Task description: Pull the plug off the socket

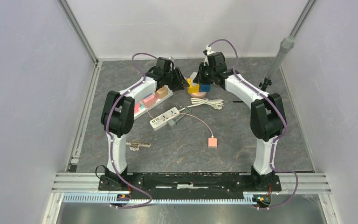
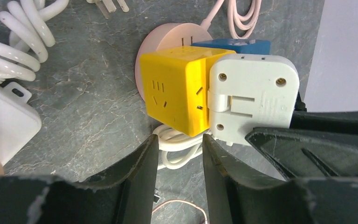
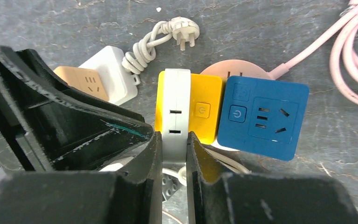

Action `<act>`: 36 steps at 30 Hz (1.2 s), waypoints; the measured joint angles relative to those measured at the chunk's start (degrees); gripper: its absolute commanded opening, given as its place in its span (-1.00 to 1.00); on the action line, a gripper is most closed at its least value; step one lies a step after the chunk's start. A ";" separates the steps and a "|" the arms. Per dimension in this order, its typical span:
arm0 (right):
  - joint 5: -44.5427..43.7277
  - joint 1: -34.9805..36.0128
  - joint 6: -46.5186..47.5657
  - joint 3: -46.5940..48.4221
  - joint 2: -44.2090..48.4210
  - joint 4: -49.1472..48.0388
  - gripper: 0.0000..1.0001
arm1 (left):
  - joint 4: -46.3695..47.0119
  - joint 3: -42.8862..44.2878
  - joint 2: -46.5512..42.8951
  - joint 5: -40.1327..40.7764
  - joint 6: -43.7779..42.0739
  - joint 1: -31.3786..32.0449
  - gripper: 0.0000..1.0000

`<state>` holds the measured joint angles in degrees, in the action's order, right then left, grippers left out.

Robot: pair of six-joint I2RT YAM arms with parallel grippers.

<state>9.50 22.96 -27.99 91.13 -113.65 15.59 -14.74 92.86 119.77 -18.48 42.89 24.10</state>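
Right hand (image 3: 173, 140) pinches white plug (image 3: 175, 105) over grey marbled table (image 1: 242, 140) between pale walls (image 1: 28, 93).

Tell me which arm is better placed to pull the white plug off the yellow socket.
Right. The right tool is shut on the white plug, one finger on each side, just where it meets the yellow socket. The left tool is open, short of the socket and gripping nothing.
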 measured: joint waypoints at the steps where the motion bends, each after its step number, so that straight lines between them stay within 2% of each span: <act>1: -1.07 0.48 0.92 0.42 0.00 0.55 -0.86 | 0.11 0.20 0.39 -0.39 0.20 0.00 -0.07; 7: -9.07 3.69 6.54 2.54 -0.55 2.43 -0.36 | -0.33 3.91 4.83 -3.72 1.25 -0.13 -0.09; 12: -11.72 5.18 9.97 1.99 -0.55 -0.74 -0.31 | -0.55 4.68 5.33 -4.42 1.79 -0.20 -0.16; 15: -11.89 5.22 11.06 0.96 -0.55 -3.17 -0.36 | -0.55 4.70 5.33 -4.46 2.21 -0.20 -0.22; 17: -12.28 5.22 11.63 0.85 -0.57 -4.02 -0.47 | -0.52 4.70 5.33 -4.50 2.43 -0.17 -0.25; 20: -13.20 5.22 11.89 0.85 -0.59 -4.46 -0.92 | -0.52 4.70 5.33 -4.48 2.93 -0.17 -0.29; 21: -13.42 5.22 12.13 0.85 -0.59 -4.42 -1.00 | -0.55 4.70 5.33 -4.46 2.93 -0.17 -0.29; 36: -12.96 5.27 10.91 1.40 -0.59 -3.61 -1.00 | -4.61 6.51 5.68 -3.85 2.91 -0.17 -0.35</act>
<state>-3.46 28.23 -17.08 92.53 -114.24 11.99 -19.35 99.37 125.45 -22.33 45.80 23.92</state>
